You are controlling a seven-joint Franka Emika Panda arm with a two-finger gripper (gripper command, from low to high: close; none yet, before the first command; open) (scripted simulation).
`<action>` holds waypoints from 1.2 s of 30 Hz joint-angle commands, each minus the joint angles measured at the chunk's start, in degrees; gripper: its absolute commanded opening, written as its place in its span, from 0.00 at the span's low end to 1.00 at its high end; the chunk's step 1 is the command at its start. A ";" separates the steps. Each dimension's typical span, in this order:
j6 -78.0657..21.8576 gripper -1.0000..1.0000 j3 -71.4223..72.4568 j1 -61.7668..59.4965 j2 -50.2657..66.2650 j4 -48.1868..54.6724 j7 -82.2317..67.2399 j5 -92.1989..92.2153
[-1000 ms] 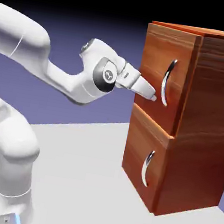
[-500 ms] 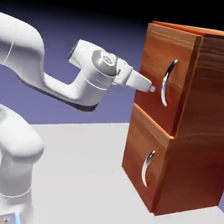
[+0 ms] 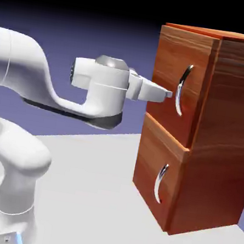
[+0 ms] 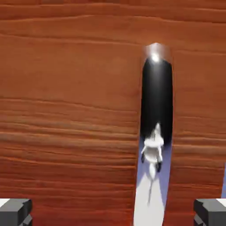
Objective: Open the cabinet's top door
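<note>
The gripper [image 3: 170,93], jaws spread wide and empty, points level at the silver handle [image 3: 181,89] near the top door's [image 3: 176,55] right edge; approaching off-centre, a fingertip [image 4: 15,211] could strike the handle instead of straddling it.

Reddish-brown wood-grain cabinet [image 3: 222,134], silver curved handles, white arm [image 3: 52,88], grey-tipped end effector [image 3: 167,94], pale grey table [image 3: 90,197].

The exterior view stands beside the arm, looking across at the cabinet [image 3: 200,131], while the hand view looks close at the top door [image 4: 66,110], sharing its handle [image 3: 181,89].
</note>
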 commanded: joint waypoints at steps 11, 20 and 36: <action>-3.93 0.50 -9.41 11.87 1.99 6.56 16.44 -20.87; -10.41 0.00 1.43 1.53 1.38 -0.27 13.87 -9.97; -29.77 0.00 31.72 -12.60 -10.82 -15.07 -0.10 29.72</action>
